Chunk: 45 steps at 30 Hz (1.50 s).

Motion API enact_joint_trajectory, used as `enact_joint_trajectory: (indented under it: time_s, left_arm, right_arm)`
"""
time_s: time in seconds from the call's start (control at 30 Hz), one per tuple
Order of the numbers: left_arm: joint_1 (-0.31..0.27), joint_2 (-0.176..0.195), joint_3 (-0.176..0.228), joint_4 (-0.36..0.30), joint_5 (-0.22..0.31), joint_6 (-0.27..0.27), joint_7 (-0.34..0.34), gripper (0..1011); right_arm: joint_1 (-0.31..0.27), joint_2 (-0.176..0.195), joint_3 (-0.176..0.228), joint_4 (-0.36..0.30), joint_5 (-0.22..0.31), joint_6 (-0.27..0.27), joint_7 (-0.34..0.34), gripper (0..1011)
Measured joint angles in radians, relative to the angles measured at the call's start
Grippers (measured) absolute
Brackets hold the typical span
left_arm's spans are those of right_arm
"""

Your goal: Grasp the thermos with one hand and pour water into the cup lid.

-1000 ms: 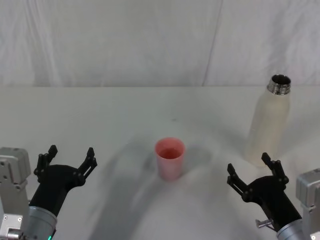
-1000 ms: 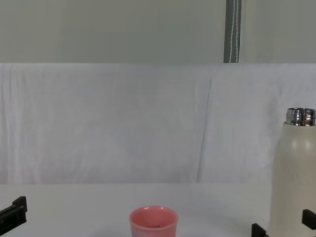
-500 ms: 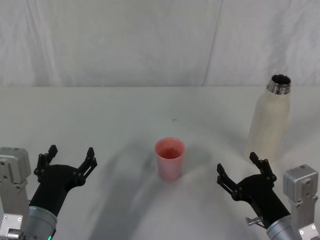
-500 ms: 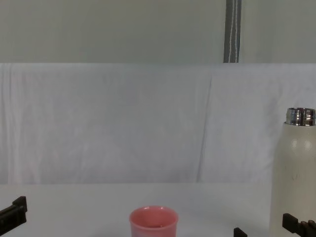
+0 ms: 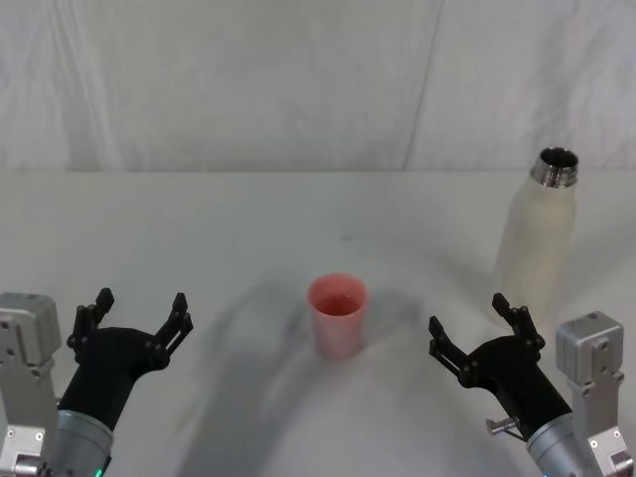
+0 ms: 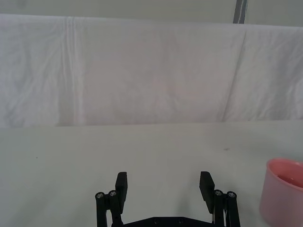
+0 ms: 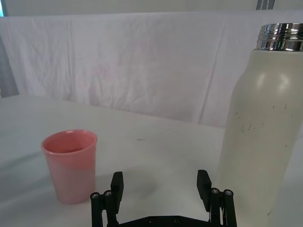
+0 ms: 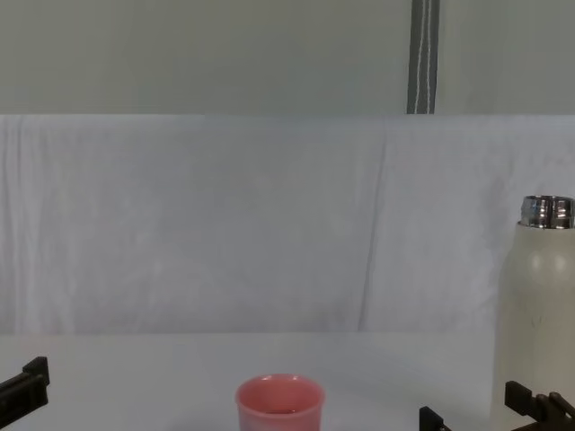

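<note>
Thermos (image 5: 534, 242) near worktop's right edge risks toppling if the wide-open, empty right gripper (image 5: 487, 333) clips it beside cup lid (image 5: 337, 314).

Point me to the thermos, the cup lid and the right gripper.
thermos (image 5: 534, 248), head view, mid body.
cup lid (image 5: 338, 320), head view, outer wall.
right gripper (image 5: 481, 329), head view, midway between its open jaws.

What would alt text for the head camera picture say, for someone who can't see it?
A pink cup lid stands mid-table, a tall cream thermos with an open steel neck upright at the far right. Two black robot grippers, left gripper and right gripper, wait open near the front edge, touching nothing.
</note>
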Motion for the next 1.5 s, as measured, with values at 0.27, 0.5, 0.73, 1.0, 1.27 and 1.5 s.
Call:
enact_joint_trajectory:
  time_s: [0.27, 0.5, 0.73, 1.0, 1.27, 1.5]
  left_arm:
    - [0.0, 0.0, 0.0, 0.0, 0.0, 0.0, 0.0, 1001]
    - [0.0, 0.0, 0.0, 0.0, 0.0, 0.0, 0.0, 1001]
    - [0.0, 0.0, 0.0, 0.0, 0.0, 0.0, 0.0, 1001]
    - [0.0, 0.0, 0.0, 0.0, 0.0, 0.0, 0.0, 1001]
    - [0.0, 0.0, 0.0, 0.0, 0.0, 0.0, 0.0, 1001]
    - [0.0, 0.0, 0.0, 0.0, 0.0, 0.0, 0.0, 1001]
  right_arm:
    - [-0.003, 0.0, 0.001, -0.002, 0.0, 0.0, 0.0, 1002]
    - [-0.004, 0.0, 0.001, -0.004, 0.0, 0.0, 0.0, 1002]
    - [-0.005, 0.0, 0.002, -0.005, -0.001, -0.001, 0.0, 1002]
    - [-0.006, 0.0, 0.002, -0.006, -0.001, -0.001, 0.0, 1002]
    - [-0.006, 0.0, 0.002, -0.006, -0.001, -0.002, 0.0, 1002]
    - [-0.006, 0.0, 0.002, -0.006, -0.001, -0.002, -0.001, 1002]
